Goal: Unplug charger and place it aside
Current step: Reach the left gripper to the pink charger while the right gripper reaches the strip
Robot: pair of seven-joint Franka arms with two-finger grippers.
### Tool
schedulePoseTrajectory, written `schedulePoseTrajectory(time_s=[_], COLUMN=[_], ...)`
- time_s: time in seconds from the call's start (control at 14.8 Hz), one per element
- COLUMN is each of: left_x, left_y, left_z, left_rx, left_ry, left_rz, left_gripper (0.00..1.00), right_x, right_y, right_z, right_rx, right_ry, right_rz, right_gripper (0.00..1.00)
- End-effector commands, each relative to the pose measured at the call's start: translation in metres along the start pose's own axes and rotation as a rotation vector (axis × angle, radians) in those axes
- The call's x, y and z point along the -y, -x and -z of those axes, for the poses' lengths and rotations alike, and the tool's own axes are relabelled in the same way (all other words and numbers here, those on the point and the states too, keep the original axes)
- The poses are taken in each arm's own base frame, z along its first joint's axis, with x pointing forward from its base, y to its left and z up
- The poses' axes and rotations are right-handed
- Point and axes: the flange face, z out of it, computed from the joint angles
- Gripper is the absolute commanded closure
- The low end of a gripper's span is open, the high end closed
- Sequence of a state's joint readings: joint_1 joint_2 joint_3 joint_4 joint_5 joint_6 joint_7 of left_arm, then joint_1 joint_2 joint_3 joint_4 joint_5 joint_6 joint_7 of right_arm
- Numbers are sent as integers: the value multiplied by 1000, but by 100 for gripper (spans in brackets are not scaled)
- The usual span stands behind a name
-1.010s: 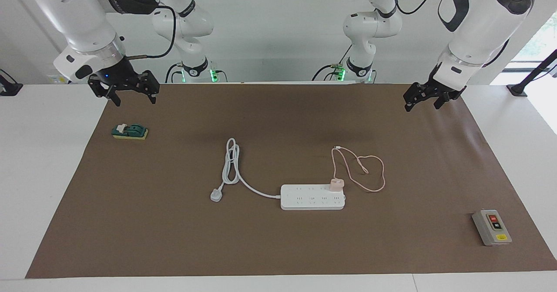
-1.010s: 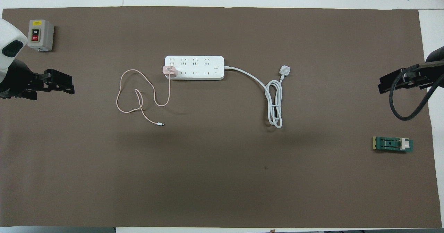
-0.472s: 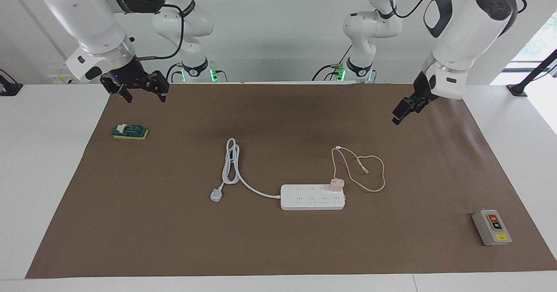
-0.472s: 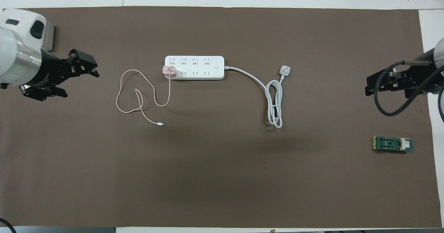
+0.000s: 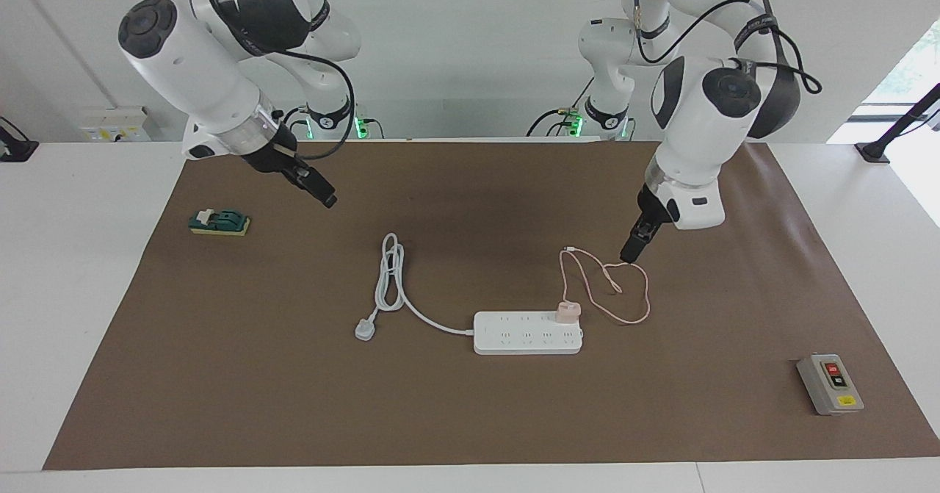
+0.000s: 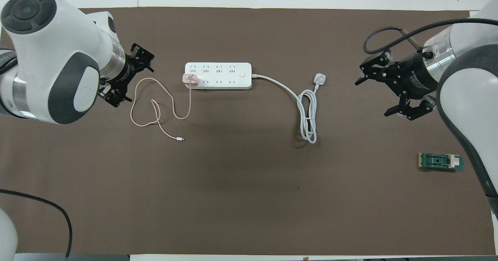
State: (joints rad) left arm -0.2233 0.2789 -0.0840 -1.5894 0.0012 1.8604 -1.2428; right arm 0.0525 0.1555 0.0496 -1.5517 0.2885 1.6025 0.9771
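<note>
Charger [image 5: 568,311] sits plugged into the power strip [image 5: 527,333] at centre frame, nothing done yet, with the left tool [image 5: 633,250] hanging spread above its pink cable [image 5: 624,291] and the right tool [image 5: 317,189], also spread, raised at upper left.

Hardly any lettering could be read. The grey switch box [image 5: 830,383], at the lower right of the facing view, carried a red button, a black button and a yellow label, all illegible.
</note>
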Motion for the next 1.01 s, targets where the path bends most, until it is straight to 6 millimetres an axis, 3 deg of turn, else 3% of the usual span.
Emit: schedulePoseTrajectory(time_s=[0.0, 0.27, 0.4, 0.54, 0.67, 0.81, 0.94], left_x=[-36, -62, -76, -82, -89, -95, -96], left_y=[8, 12, 19, 23, 32, 35, 36], left_z=[-32, -71, -89, -108, -121, -126, -132], left_rx=[-18, -15, -17, -35, -38, -42, -43], left_ry=[24, 50, 38, 20, 7, 6, 1], left_rz=[133, 343, 393, 439, 442, 444, 447], left_gripper=[0, 0, 0, 0, 0, 0, 0], right_x=[21, 35, 47, 63, 82, 100, 123], right_y=[13, 27, 47, 37, 29, 44, 40], right_z=[-44, -116, -148, -187, -197, -205, -210], right_rx=[32, 11, -8, 129, 217, 210, 205], right_ry=[-32, -74, -103, -118, -158, -187, -213], right_rz=[-191, -282, -318, -470, -528, -526, -539], right_gripper=[0, 0, 0, 0, 0, 0, 0])
